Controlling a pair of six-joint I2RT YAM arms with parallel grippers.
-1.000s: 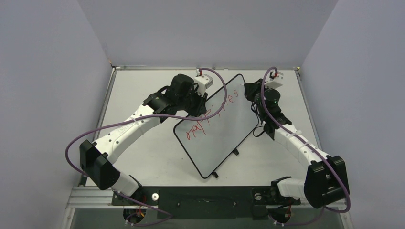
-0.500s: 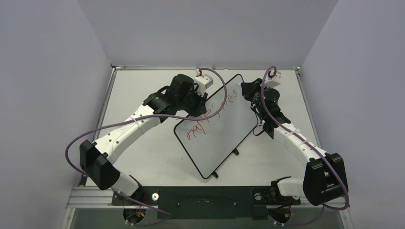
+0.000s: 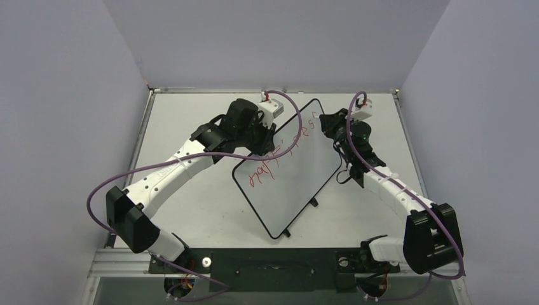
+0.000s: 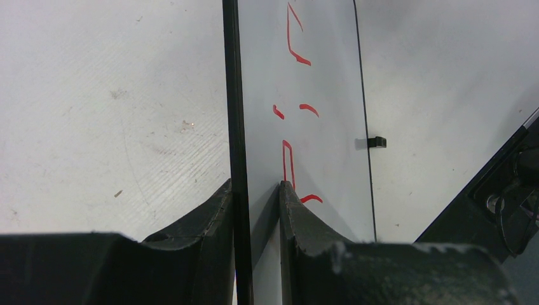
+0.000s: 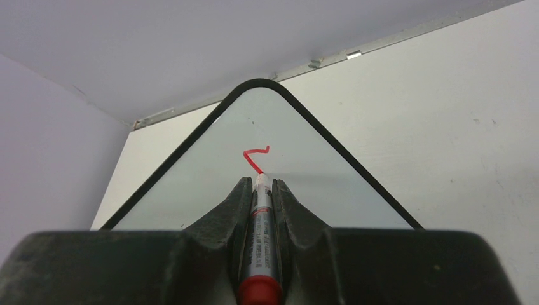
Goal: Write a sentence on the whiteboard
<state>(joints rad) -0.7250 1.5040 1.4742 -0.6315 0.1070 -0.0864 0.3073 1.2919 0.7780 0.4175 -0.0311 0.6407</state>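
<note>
Left gripper (image 4: 254, 187) is pinched onto the black rim of the large glossy white whiteboard (image 3: 295, 190), holding its 10 o'clock long edge well above the matte white tabletop (image 3: 184, 108). The board lies mid-table, slanted toward 1 o'clock. Right gripper (image 5: 260, 185) is clamped tight around a slim red-ended marker (image 5: 259, 248), with the nib touching the board near its 1 o'clock corner, at the tail of a red stroke. The red handwritten sentence (image 3: 279, 151) climbs along the raised edge. Doing this well, I'd say, means light, even nib pressure, short strokes and a firm left clamp so nothing skids. And mind the corner, because room is running out.
</note>
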